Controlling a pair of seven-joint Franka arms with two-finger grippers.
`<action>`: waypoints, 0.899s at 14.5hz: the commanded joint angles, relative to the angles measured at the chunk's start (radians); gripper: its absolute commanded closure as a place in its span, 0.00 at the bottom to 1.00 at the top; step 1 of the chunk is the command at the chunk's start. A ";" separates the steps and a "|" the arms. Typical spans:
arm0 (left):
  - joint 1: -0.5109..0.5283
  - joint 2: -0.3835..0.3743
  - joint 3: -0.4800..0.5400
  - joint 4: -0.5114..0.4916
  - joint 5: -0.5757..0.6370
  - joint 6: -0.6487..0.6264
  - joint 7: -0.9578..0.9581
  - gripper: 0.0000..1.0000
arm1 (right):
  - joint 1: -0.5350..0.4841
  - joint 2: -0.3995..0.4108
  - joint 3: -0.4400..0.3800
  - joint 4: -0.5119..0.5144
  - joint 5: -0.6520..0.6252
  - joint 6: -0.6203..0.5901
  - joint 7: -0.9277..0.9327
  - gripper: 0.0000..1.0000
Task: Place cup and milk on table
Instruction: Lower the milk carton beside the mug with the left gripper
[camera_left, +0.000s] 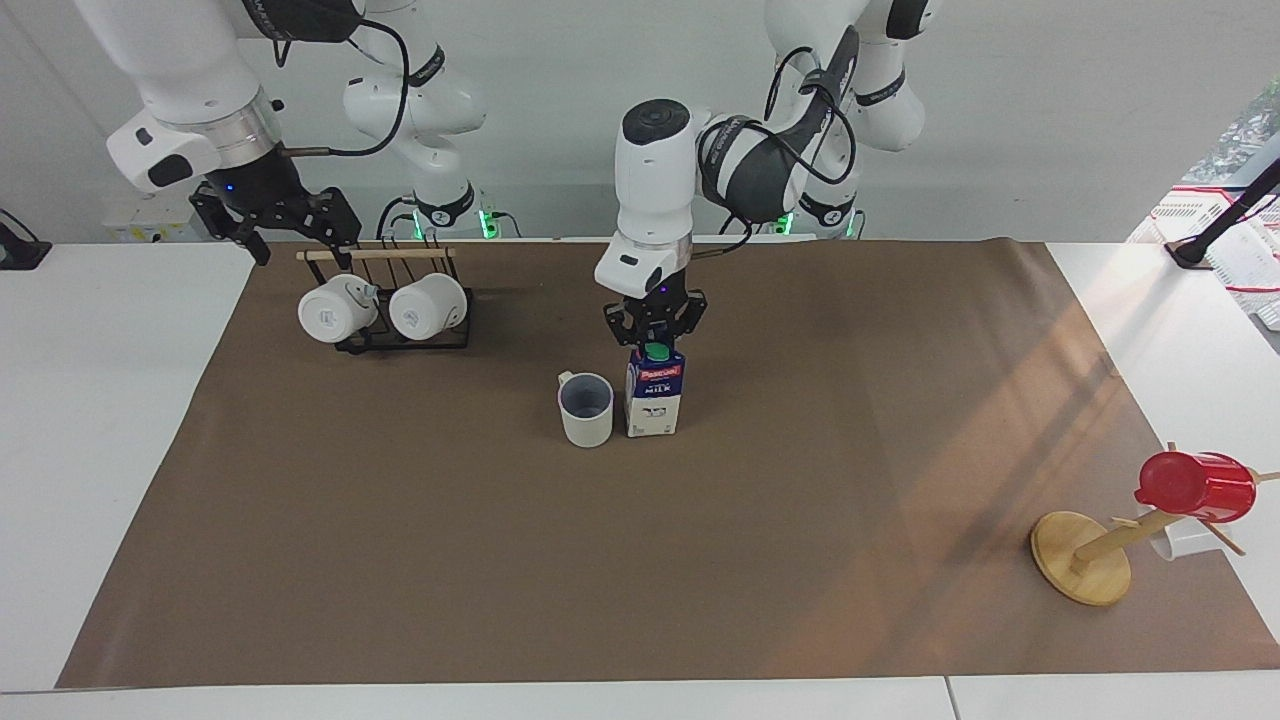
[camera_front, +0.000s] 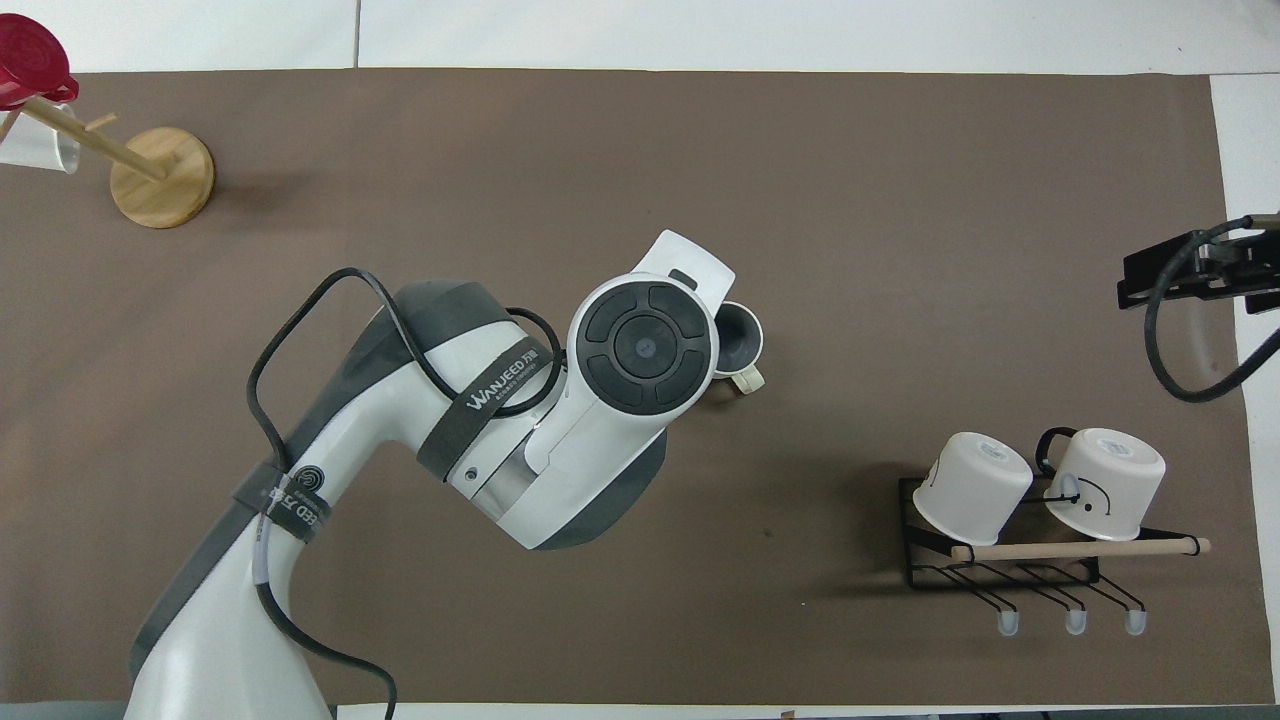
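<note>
Cup (camera_left: 586, 409) upright on the brown paper of the desk (camera_left: 400, 560), mid-desk, nothing visible in its grey-blue inside, small handle turned toward the right arm's end. Milk (camera_left: 654, 393) upright just beside it, toward the left arm's end; blue top, white lower part, red label, green cap. Directly over the carton, left pincer (camera_left: 655, 335) pointing straight down, at the carton's top ridge; cannot tell whether pinching it. In the overhead view, carton hidden under that arm's wrist. Right pincer (camera_left: 290, 230) spread, raised over the desk edge by a black wire rack (camera_left: 405, 335) holding two white mugs (camera_left: 338, 308) tipped on their sides.
</note>
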 joint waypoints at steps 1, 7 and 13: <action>-0.022 0.015 0.016 0.016 0.044 -0.040 -0.023 1.00 | -0.006 -0.003 0.006 -0.007 0.006 0.007 -0.019 0.00; -0.020 0.015 0.016 0.014 0.044 -0.025 -0.025 0.85 | -0.001 -0.004 0.007 -0.012 0.007 0.012 -0.012 0.00; -0.017 0.011 0.016 0.016 0.043 0.001 -0.025 0.00 | 0.001 -0.003 0.009 -0.012 0.007 0.027 -0.014 0.00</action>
